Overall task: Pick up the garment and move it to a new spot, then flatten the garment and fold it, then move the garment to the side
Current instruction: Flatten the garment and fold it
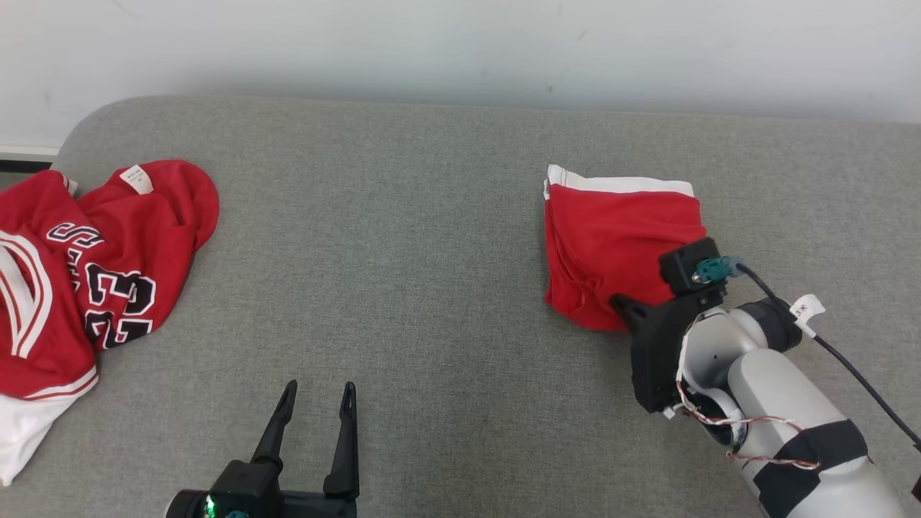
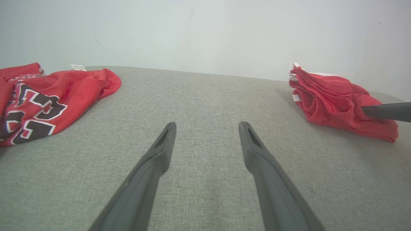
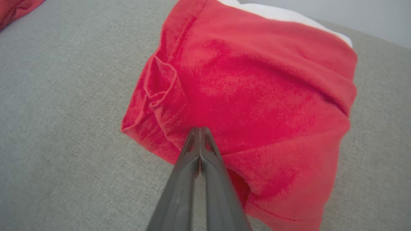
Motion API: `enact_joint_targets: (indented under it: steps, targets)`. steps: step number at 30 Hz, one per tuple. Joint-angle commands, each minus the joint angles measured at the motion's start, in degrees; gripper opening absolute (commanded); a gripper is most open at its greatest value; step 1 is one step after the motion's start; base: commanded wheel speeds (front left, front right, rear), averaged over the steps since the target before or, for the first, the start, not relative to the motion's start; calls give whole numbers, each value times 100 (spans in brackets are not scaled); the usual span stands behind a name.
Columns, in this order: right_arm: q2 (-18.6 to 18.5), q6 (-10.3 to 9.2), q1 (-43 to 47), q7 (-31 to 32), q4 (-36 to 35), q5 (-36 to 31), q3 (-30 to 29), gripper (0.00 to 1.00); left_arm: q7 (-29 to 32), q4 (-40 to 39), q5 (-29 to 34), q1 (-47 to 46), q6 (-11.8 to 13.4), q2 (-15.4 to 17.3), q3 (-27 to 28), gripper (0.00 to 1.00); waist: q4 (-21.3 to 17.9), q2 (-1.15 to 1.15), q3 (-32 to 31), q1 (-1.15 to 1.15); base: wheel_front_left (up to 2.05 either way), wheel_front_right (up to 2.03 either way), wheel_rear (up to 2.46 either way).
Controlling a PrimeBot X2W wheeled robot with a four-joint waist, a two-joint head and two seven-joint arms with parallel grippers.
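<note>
- Right jaws [image 3: 199, 130]: closed flat together on the near edge of the folded garment [image 1: 611, 230], which lies at the right of the bench [image 1: 403, 252], well apart from the loose jersey [image 1: 108, 266] at the left; I cannot tell how many layers, if any, are caught
- Risk a: if only the top layer gets pinched, I judge that a lift or drag would peel it away and open the fold
- Risk b: if I grip at a single point on the near edge, the free far side, with its white band [image 1: 619, 183], would likely lag and twist as I carry the stack sideways
- Risk c: the bench cover looks coarsely woven, and a low drag could make the bottom layer catch and bunch; I would expect to need some lift
- Risk d: thin cloth between fully closed jaws may slip out under a quick pull
- Left jaws [image 1: 318, 392]: wide apart, holding nothing, over bare bench near the front edge; while they are idle the stack would have no second support
- Risk e: a move toward the left would bring the stack near the jersey, and the two red cloths could overlap or tangle
</note>
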Motion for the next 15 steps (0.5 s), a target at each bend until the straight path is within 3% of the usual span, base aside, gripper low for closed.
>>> enact_joint_targets:
  steps: [1, 8, 15]
  targets:
    - [-26, 5, 71, 16, -45, 51, 49, 0, -18, 9, 14, -1, 12, -9, 11, 100, -15, 0, -14, 0, 0, 0, 0]
    - [-118, 5, 393, 287, -543, 279, 735, 0, -18, 12, -45, -14, 41, -9, -30, 100, -71, 0, -57, 0, 0, 0, 0]
    - [77, 5, 460, 122, -963, 606, 1123, 0, -18, 6, -46, -70, 26, -9, -20, 100, -101, 0, -12, 0, 0, 0, 0]
